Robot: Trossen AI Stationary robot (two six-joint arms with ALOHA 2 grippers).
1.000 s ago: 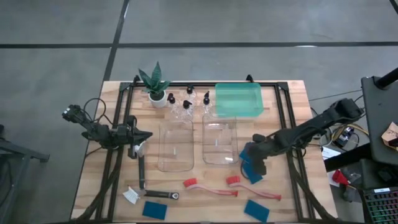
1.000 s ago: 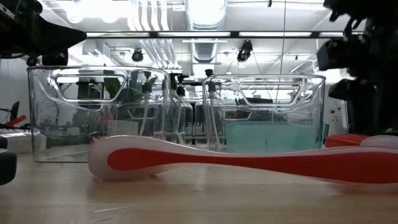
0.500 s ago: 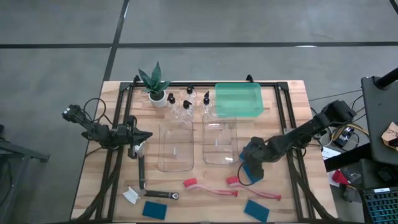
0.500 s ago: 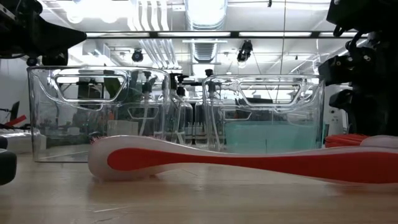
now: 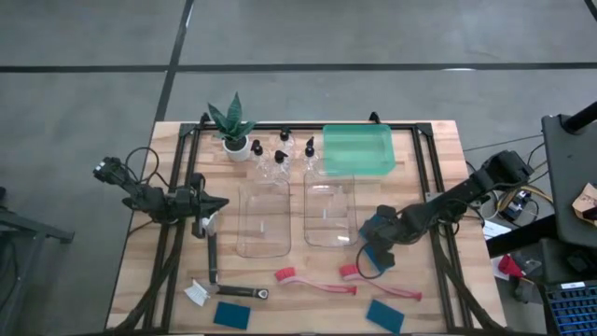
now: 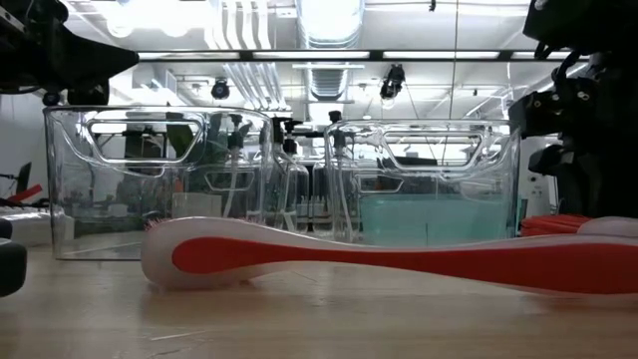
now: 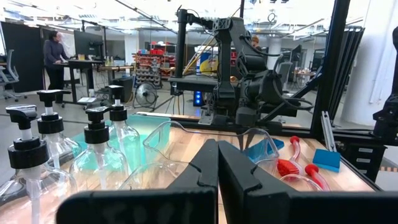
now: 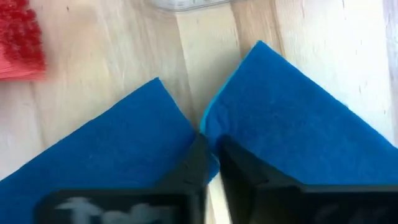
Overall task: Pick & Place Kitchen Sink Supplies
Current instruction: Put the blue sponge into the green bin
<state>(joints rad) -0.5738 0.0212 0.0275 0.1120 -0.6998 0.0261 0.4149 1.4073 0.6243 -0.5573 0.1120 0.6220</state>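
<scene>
Down at the table's right, the right gripper point(image 5: 377, 254) has its fingers pinched narrow on a blue sponge point(image 8: 292, 118), just right of the right clear bin point(image 5: 330, 210), beside a red brush point(image 5: 378, 282); the left gripper point(image 5: 213, 204) hangs closed and empty left of the left bin point(image 5: 264, 218).

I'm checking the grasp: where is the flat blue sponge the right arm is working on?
In the high view, the flat blue sponge lies right of the right clear plastic bin, beside a red brush head, folded in the shut right end effector.
</scene>
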